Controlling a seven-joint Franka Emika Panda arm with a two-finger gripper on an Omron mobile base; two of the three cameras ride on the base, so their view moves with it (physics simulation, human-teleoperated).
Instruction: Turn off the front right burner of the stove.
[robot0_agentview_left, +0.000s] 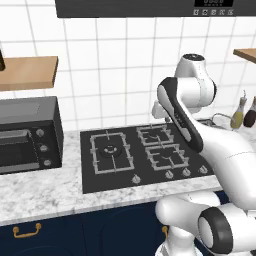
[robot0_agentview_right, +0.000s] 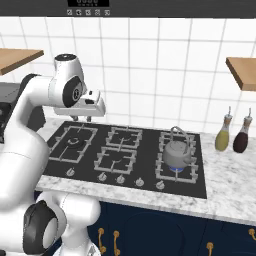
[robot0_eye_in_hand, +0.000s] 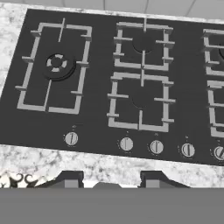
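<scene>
The claw (robot0_agentview_right: 89, 118) hangs in the air above the back left part of the stove (robot0_agentview_right: 150, 150), pointing down, and it touches nothing. In the hand view its two dark fingertips (robot0_eye_in_hand: 70, 178) stand apart with bare space between them, so the claw is spread and holds nothing.

Under the claw and a little in front of it is the biggest burner (robot0_eye_in_hand: 57, 65), with the widest grate around it. To the right of the claw come two small burners, one behind the other, in the middle of the stove. The front right burner (robot0_agentview_right: 176, 169) is well away from the claw, at the far right end of the black glass and on the side nearer to the counter edge. A small blue flame shows at this burner, under a grey kettle (robot0_agentview_right: 176, 152) that stands on its grate. The kettle handle stands upright.

Along the front edge of the stove, lower than the claw, runs a row of five small silver knobs (robot0_eye_in_hand: 126, 143). One knob sits alone in front of the big burner, and the other four are closer together toward the right. The last knob on the right (robot0_agentview_right: 160, 185) is just beside the front right burner, at its left front corner.

Far to the right of the claw, on the marble counter (robot0_agentview_right: 225, 190) past the stove, two bottles (robot0_agentview_right: 223, 136) stand close to each other near the tiled wall. To the left of the claw a black countertop oven (robot0_agentview_left: 30, 134) stands on the counter.
</scene>
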